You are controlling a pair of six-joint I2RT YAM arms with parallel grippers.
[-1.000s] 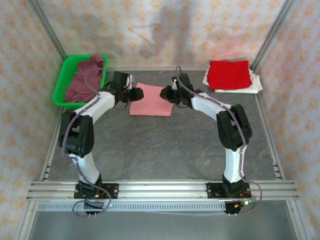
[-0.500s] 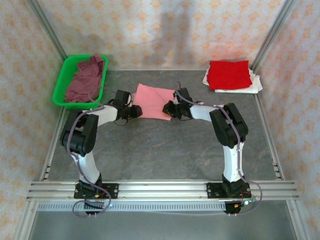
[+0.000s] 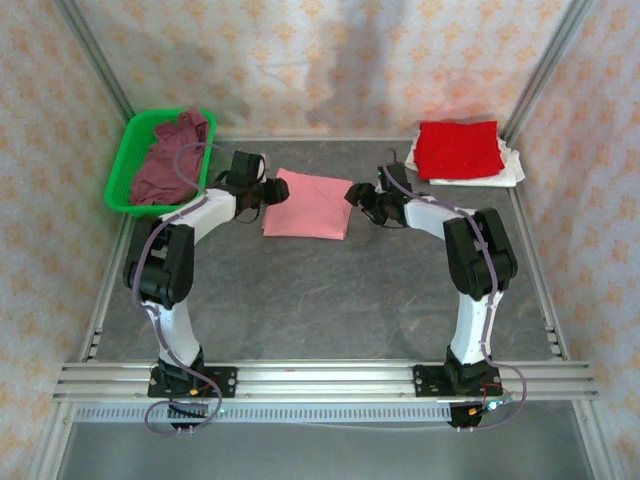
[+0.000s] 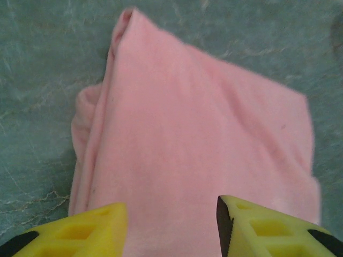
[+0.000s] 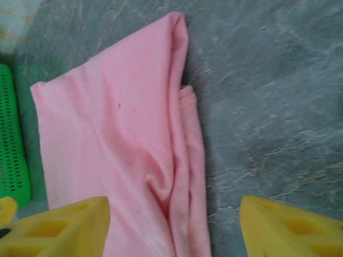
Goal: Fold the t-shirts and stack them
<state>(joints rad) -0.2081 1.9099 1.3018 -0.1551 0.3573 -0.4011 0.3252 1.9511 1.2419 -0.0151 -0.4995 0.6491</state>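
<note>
The dark grey marbled table carries everything. At its far left a green plastic basket holds a crumpled dusty maroon t-shirt. In the far middle lies the light pink t-shirt, folded into a rough rectangle, mostly smooth, with soft creases and under-layers peeping out along both side edges. A folded bright red t-shirt sits on a white t-shirt in the far right corner. The left gripper and right gripper flank the pink shirt's sides, yellow fingers spread apart, clasping nothing.
</note>
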